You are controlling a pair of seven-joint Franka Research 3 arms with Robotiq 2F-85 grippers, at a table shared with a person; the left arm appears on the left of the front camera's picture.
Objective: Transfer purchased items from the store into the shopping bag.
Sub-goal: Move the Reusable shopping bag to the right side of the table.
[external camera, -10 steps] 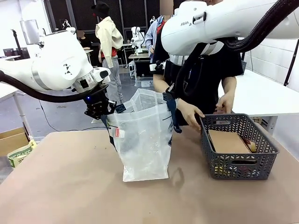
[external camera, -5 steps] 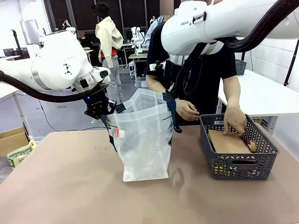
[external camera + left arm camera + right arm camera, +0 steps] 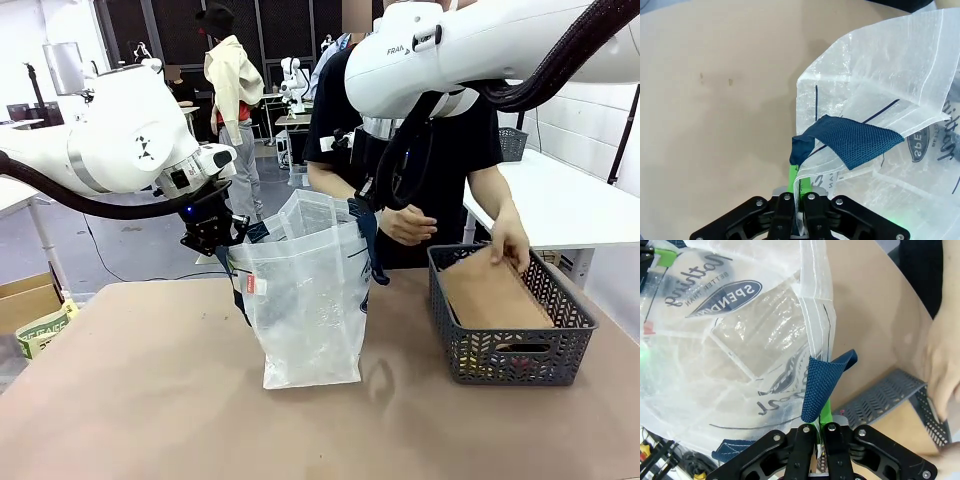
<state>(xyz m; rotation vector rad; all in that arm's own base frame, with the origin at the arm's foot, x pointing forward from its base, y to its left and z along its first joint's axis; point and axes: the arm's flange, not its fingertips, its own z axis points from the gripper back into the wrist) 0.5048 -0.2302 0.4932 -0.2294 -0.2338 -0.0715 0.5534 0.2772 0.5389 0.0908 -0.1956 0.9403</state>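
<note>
At the left, the left gripper is clenched on the left rim of the shopping bag, beside a navy strap. The right gripper pinches the opposite rim the same way. These two grips likely stretch the mouth wide so goods can drop in. The bag stands mid-table. To the right sits the basket, where a person's hand tilts the brown notebook up at its far end, seemingly to lift it out. The other hand hovers between bag and basket. Count: two grippers, one bag, one basket, one notebook, two hands
</note>
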